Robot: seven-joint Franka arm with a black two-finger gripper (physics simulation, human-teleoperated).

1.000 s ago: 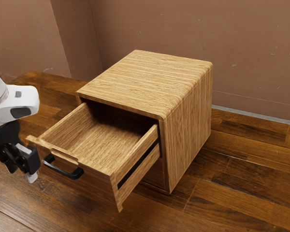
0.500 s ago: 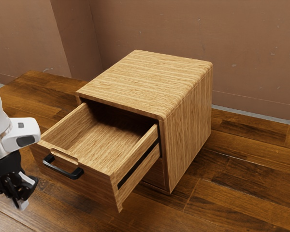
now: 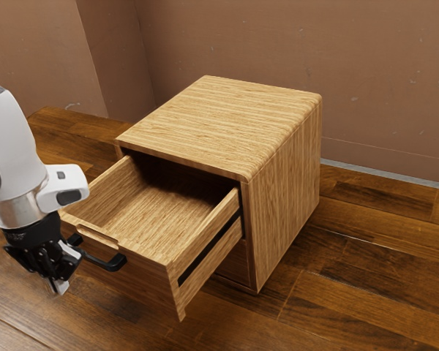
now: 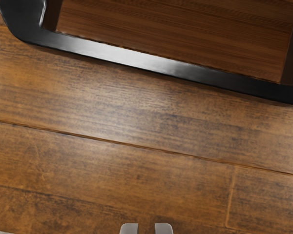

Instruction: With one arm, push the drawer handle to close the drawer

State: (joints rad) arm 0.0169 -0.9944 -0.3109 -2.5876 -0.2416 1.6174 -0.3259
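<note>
My gripper (image 3: 59, 285) is at the exterior view's left, pointing down in front of the pulled-out drawer (image 3: 150, 268). The hand partly covers the black handle (image 3: 106, 262) on the drawer's front; whether they touch cannot be told there. In the wrist view the handle (image 4: 151, 63) crosses the upper part, apart from my gripper (image 4: 146, 228), whose two grey fingertips stand with a narrow gap and nothing between them. Behind the drawer stands the wooden cabinet (image 3: 285, 197), the drawer well out of it.
Brown wooden planks (image 3: 358, 292) surround the cabinet. A brown wall (image 3: 380, 80) rises behind it. Below the open drawer, part of another front panel (image 3: 236, 262) shows in the cabinet.
My hand first dropped and turned, then moved toward the exterior view's right and slightly up, to the handle's near side. The fingers look closer together than a second ago. The drawer has not moved.
</note>
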